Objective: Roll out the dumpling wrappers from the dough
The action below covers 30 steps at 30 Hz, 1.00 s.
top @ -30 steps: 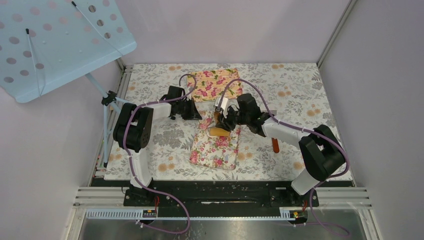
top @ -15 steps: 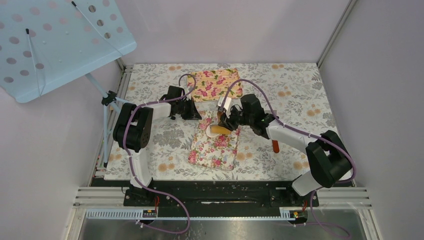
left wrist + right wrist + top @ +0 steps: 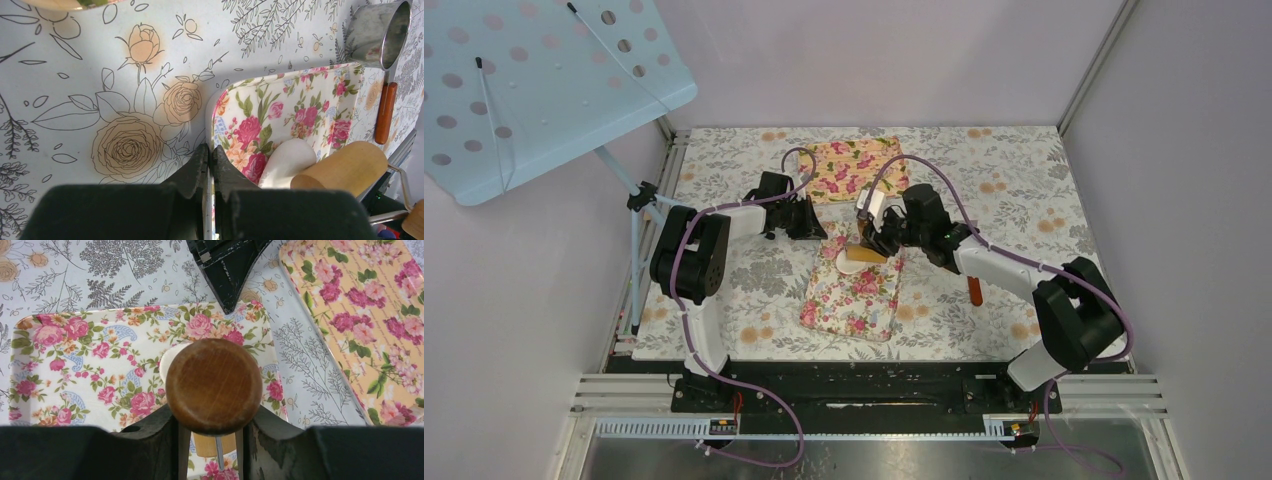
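A flattened white piece of dough (image 3: 843, 256) lies at the far end of the white rose-patterned tray (image 3: 854, 300). My right gripper (image 3: 876, 240) is shut on the handle of the wooden roller (image 3: 862, 254), which rests on the dough. In the right wrist view the roller's round end (image 3: 214, 385) fills the gap in my right gripper (image 3: 214, 416), and the dough (image 3: 170, 360) peeks out behind it. My left gripper (image 3: 816, 232) is shut on the tray's far-left rim (image 3: 216, 107), with the dough (image 3: 287, 159) and the roller (image 3: 347, 167) just to its right. No finished wrappers show.
An orange floral tray (image 3: 854, 168) lies at the back of the flowered tablecloth. A shiny metal ring (image 3: 380, 32) with an orange handle (image 3: 975, 290) lies right of the white tray. A blue perforated panel (image 3: 534, 80) on a stand stands over the far left.
The right gripper has drawn the roller a little toward the far end of the tray, across the dough. More white dough shows at the roller's left. The left gripper has not moved.
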Available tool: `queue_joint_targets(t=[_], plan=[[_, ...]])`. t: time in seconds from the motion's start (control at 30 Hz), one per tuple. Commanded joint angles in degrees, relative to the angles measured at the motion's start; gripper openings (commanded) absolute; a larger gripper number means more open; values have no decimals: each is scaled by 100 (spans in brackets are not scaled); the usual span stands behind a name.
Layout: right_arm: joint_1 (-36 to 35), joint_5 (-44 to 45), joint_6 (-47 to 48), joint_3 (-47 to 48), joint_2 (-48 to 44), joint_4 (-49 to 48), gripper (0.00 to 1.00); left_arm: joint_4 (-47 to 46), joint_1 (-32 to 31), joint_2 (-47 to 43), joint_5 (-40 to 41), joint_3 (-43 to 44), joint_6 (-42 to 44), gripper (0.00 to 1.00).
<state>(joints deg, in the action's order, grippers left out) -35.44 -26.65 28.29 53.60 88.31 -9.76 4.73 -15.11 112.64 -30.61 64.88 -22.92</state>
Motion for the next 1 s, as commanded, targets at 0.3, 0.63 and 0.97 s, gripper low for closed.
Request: queue_joint_targets(t=[0.3, 0.63, 0.97], plan=[[-15, 178, 594, -335, 225, -409, 0, 335, -8, 132, 196, -36, 129, 0], [-151, 54, 604, -723, 124, -133, 0, 335, -9, 132, 187, -30, 130, 0], [-227, 54, 508, -485, 348, 561, 0, 335, -9, 128, 179, -37, 130, 0]])
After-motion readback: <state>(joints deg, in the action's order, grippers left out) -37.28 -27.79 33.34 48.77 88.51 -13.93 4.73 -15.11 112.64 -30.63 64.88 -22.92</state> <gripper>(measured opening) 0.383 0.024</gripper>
